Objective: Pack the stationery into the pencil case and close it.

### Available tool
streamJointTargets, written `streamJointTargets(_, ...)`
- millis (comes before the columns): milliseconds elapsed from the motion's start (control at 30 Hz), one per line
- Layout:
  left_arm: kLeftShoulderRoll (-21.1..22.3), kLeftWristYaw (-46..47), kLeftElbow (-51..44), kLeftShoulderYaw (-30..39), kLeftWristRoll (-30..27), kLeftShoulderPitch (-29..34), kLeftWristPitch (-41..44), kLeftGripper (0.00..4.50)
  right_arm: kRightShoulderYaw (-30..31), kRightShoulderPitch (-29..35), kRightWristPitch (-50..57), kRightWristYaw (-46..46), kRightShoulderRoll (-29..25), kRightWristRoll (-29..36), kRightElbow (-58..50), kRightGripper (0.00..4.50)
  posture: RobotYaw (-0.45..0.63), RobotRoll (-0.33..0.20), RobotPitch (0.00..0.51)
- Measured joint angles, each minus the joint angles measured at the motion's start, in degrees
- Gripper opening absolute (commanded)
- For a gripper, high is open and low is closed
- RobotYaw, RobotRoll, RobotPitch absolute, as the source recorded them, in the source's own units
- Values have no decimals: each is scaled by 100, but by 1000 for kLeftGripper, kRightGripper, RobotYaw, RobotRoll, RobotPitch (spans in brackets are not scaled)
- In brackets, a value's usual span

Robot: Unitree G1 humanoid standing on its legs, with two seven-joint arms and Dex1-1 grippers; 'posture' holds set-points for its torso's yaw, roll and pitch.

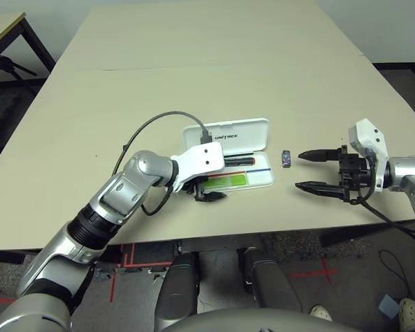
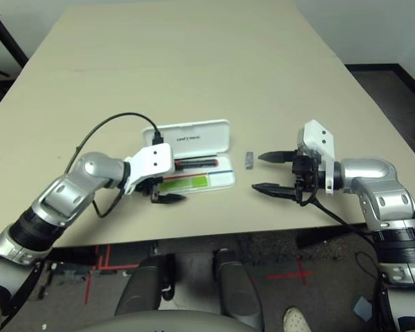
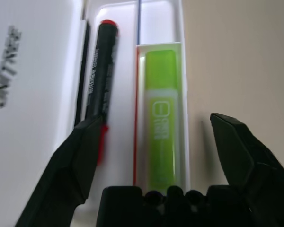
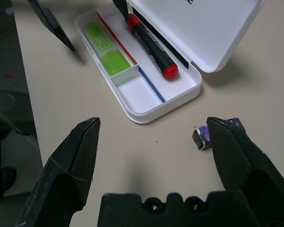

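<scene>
Spread wide and empty, the left gripper (image 1: 209, 191) hangs over the near end of the white hard-plastic rounded pencil case (image 1: 259, 181), its black fingers (image 3: 80, 156) straddling the tray with nothing between them. Inside the tray lie the flat lime-green and white bar (image 3: 162, 118), resting in its own narrow compartment on the side nearer the robot, and the red marker with the black barrel (image 3: 100, 80) in the lane next to the hinged lid (image 1: 228, 135), which stands open and tipped back, its dark lettering showing.

The tiny dark blue-grey block (image 4: 202, 137) is not packed: it sits on the beige table (image 1: 194, 76) just beside the case's right end. The right gripper (image 1: 317, 171) hovers near it, jaws fully parted and holding nothing, one fingertip (image 4: 229, 146) close to the block.

That block looks light and stiff, and small enough to skid or flip if nudged; I judge it best pinched across its two broad faces, squarely, with the tips low to the table. An open stretch of tray at the case's right end looks like room for it. The case itself seems rigid and slick and may slide when the lid is pressed, so bracing the tray's edge with one gripper would be wise.
</scene>
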Motion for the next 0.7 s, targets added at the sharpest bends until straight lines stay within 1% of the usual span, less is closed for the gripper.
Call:
streamJointTargets(133, 411, -114, -246, 551, -125, 379, -365, 4461, -52, -69, 86, -285, 155, 30, 45, 4500, 3, 0, 180)
streamJointTargets(233, 644, -264, -468, 1146, -422, 777, -738, 4461, -220, -16, 463, -940, 349, 93, -229, 4500, 8, 0, 189)
streamJointTargets(300, 710, -325, -609, 1477, -602, 984, -946, 4461, -332, 98, 737, -1483, 454, 84, -549, 4500, 3, 0, 194)
streamJointTargets(400, 678, -410, -658, 1906, -894, 1250, -1477, 4461, -499, 276, 1194, -2305, 792, 99, -997, 4500, -3, 0, 201)
streamJointTargets(500, 675, -448, -674, 2083, -1071, 1390, -1658, 4461, -760, 409, 1727, -3387, 1417, 160, -1440, 4500, -10, 0, 207)
streamJointTargets(567, 662, -463, -676, 2086, -1143, 1400, -1722, 4461, -804, 478, 2049, -3982, 1706, 165, -1736, 4500, -18, 0, 211)
streamJointTargets(700, 647, -468, -636, 2064, -1134, 1391, -1892, 4461, -856, 624, 2690, -5262, 2491, 134, -2519, 4500, -35, 0, 215)
